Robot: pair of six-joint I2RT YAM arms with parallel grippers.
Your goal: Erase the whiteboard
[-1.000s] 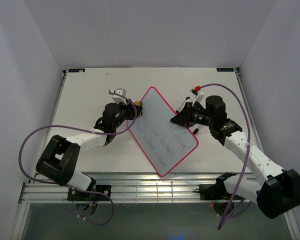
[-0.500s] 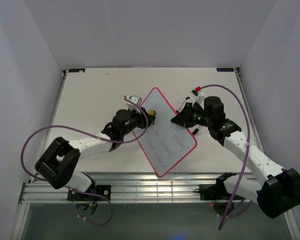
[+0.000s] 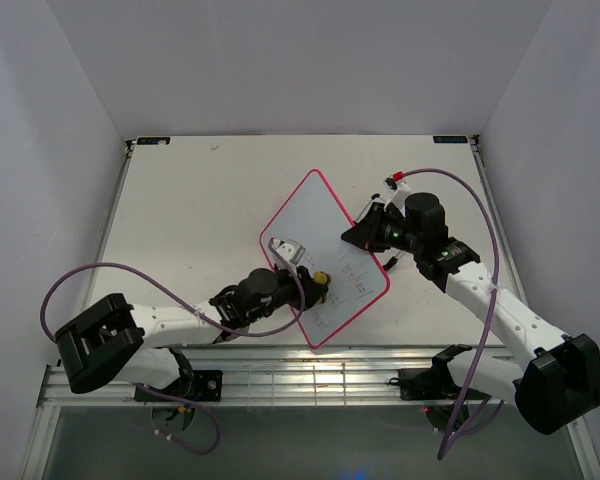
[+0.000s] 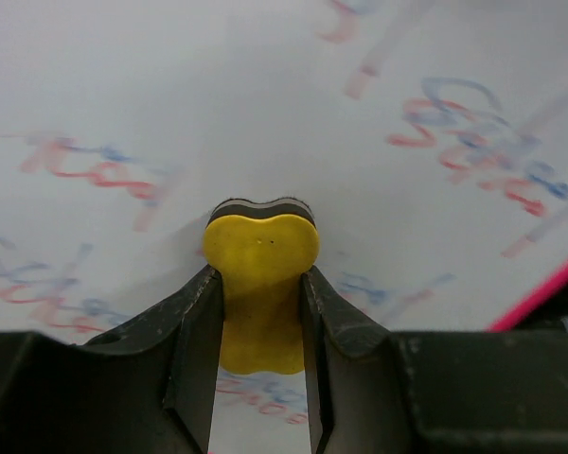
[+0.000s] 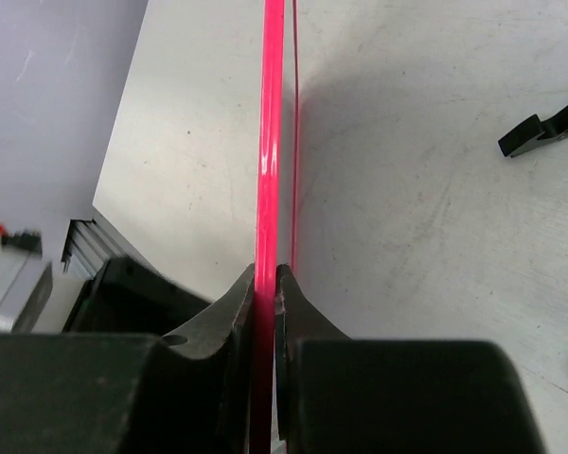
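Nearest the arm bases, the left gripper (image 4: pixel 258 274) has its jaws drawn in narrow on the yellow eraser (image 4: pixel 261 248), one black finger (image 4: pixel 194 322) pressed to each side of its waist, the lobed end poking out past the tips. The eraser's dark pad faces the whiteboard (image 3: pixel 315 215), right down on the glossy surface or just off it; the wrist view doesn't settle which. That's about at the board's middle, only slightly toward the near side. Around the eraser there's smeared red-and-blue writing (image 4: pixel 473 151), blurry strokes on both sides and more showing beneath the yellow body. The board itself is held diamond-wise at a tilt over the table (image 3: pixel 190 200), one corner pointing toward the bases and the opposite one pointing away. The near part carries faint lines of script and the far part shows plain white. Move out to the right-hand edge — the right gripper (image 5: pixel 265 276) is pinched hard on the pink-red frame (image 5: pixel 268 142), jaws nearly together with only the thin rim between them. From that wrist the frame runs straight away edge-on, table on either side of it. That edge is lifted off the table. Beyond the grip the board's far corner is held up above pale tabletop — well short of the back wall.
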